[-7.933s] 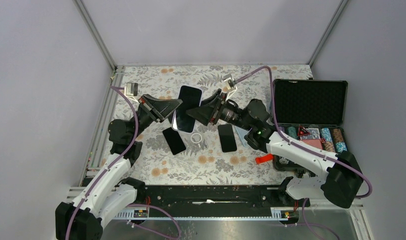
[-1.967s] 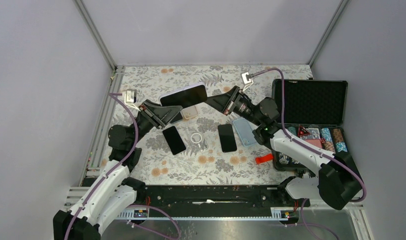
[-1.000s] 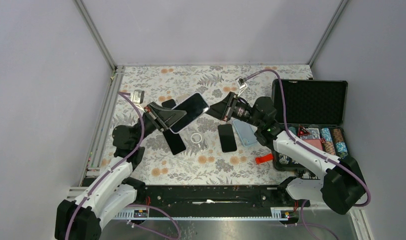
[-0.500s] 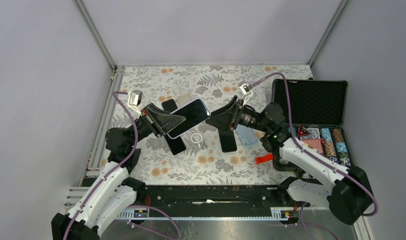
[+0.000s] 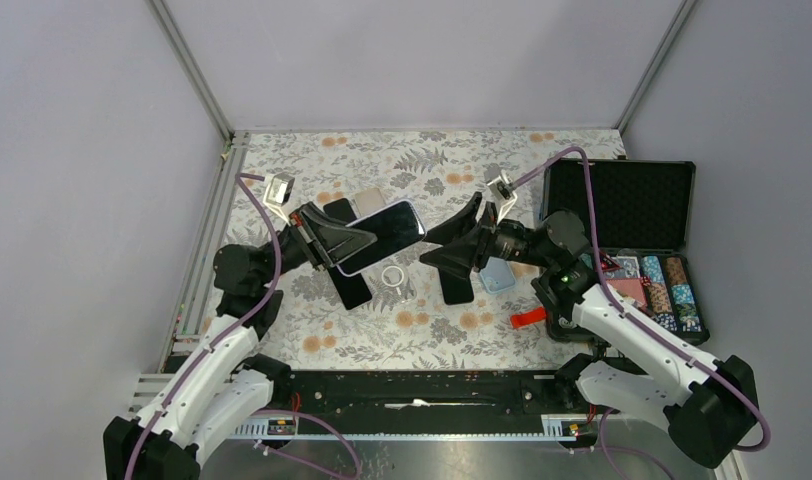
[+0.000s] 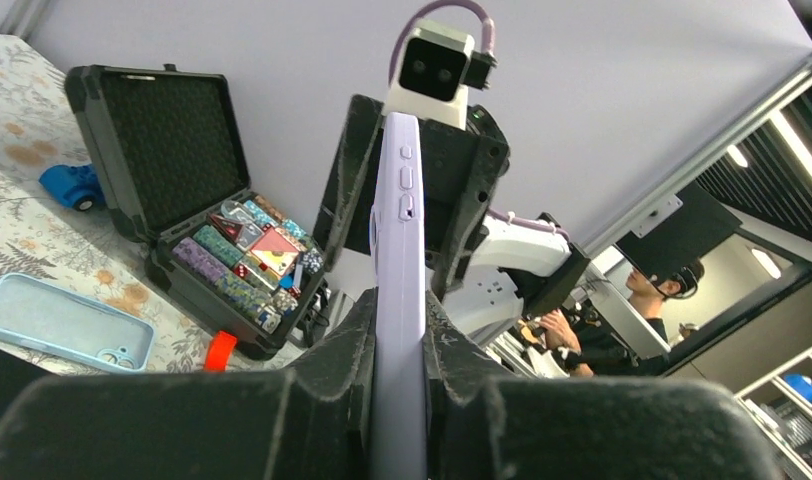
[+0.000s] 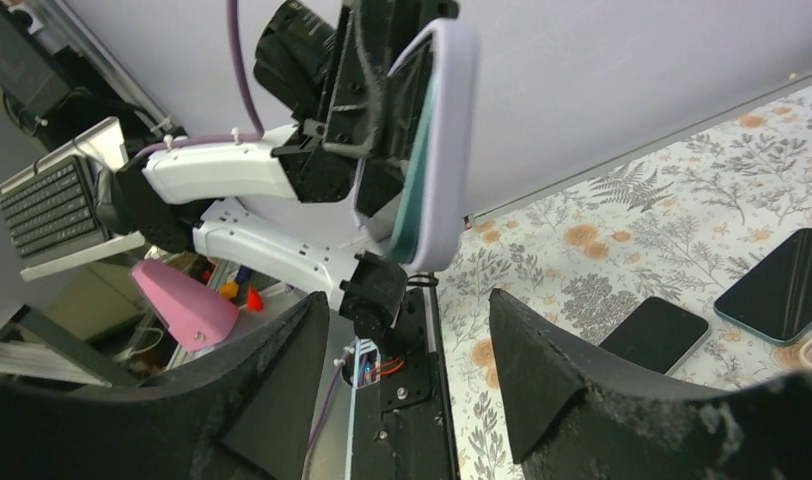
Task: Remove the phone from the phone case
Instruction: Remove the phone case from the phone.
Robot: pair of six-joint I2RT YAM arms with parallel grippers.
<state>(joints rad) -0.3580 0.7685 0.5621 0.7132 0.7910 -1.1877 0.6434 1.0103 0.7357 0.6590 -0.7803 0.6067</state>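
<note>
Hanging above the floral table (image 5: 422, 330), the phone (image 5: 387, 228) sits inside its lilac phone case (image 6: 398, 250), pinched edgewise by the left gripper (image 5: 342, 240). Near it but apart, the right gripper (image 5: 444, 240) faces it, jaws spread wide, holding nothing.

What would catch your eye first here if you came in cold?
The phone in its lilac case draws the eye first: it is held up in the air at centre-left, clamped in the left claw. Facing it, the right claw hangs open, not touching it. At the right edge sits an open black case of poker chips.
</note>
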